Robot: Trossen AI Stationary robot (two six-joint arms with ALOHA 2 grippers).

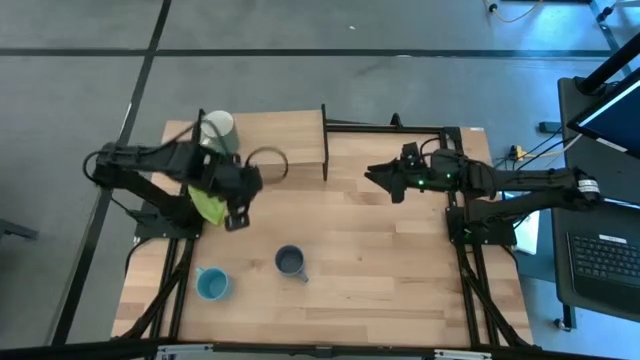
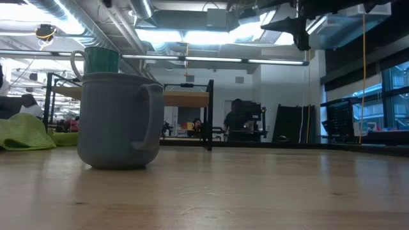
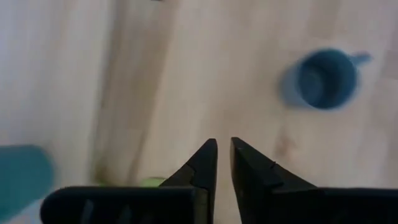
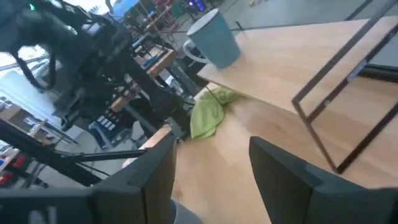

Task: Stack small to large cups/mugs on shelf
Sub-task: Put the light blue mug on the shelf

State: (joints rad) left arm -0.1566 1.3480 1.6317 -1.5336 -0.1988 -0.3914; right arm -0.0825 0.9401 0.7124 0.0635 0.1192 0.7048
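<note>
The pale green mug (image 1: 218, 128) stands upright on the wooden shelf (image 1: 290, 140) at the table's far left; it also shows in the right wrist view (image 4: 211, 37) and the low view (image 2: 100, 60). The dark grey-blue mug (image 1: 290, 262) and the light blue mug (image 1: 211, 284) stand on the tabletop toward the near edge. My left gripper (image 1: 237, 218) hangs shut and empty above the table, just in front of the shelf, with the dark grey-blue mug (image 3: 323, 78) ahead of it. My right gripper (image 1: 375, 176) is open and empty, in the air right of the shelf.
A lime-green cloth (image 1: 208, 203) lies on the table under my left arm, in front of the shelf. The shelf's black metal frame (image 4: 323, 106) stands between my right gripper and the shelf top. A dark cable loop (image 1: 266, 160) on my left arm hangs over the shelf's front edge.
</note>
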